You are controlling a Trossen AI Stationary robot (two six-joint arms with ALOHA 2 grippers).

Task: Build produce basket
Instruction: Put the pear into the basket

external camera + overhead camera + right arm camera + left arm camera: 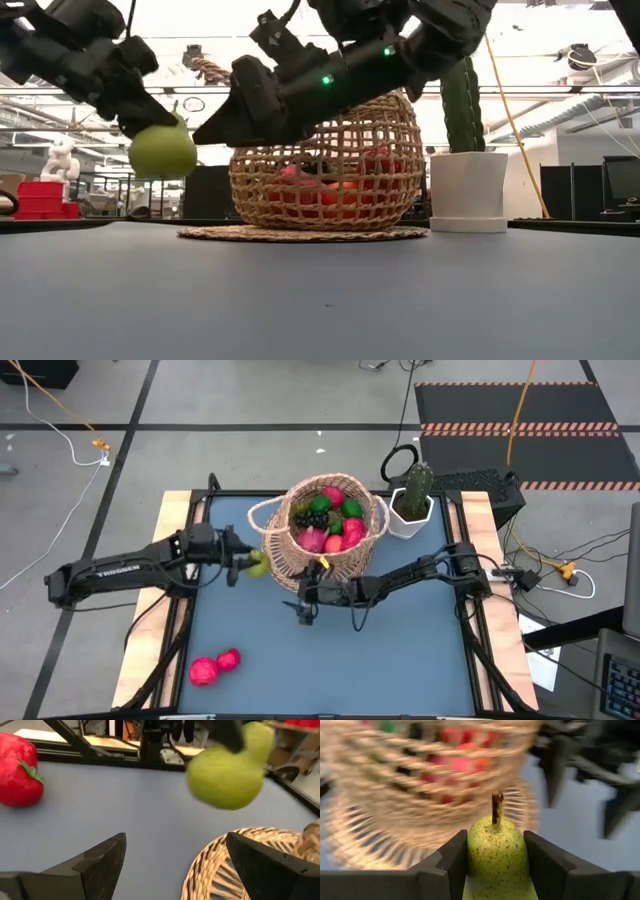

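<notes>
The left end effector (250, 563) hangs above the blue counter (330, 650), its fingers closed on a yellow-green pear (258, 567) with the stem pointing ahead. Just beyond the pear stands the woven basket (283, 540) on its round mat, already holding red, pink, green and dark produce (330, 520). The right end effector (305, 605) hovers low at the basket's near side with its jaws spread wide and nothing between them. Well in front of the left end effector, two red fruits (213, 667) lie on the counter near its front edge. A potted cactus (414, 495) sits beside the basket. Around the counter is grey floor with cables (60, 405) and a striped black mat (520, 410).
</notes>
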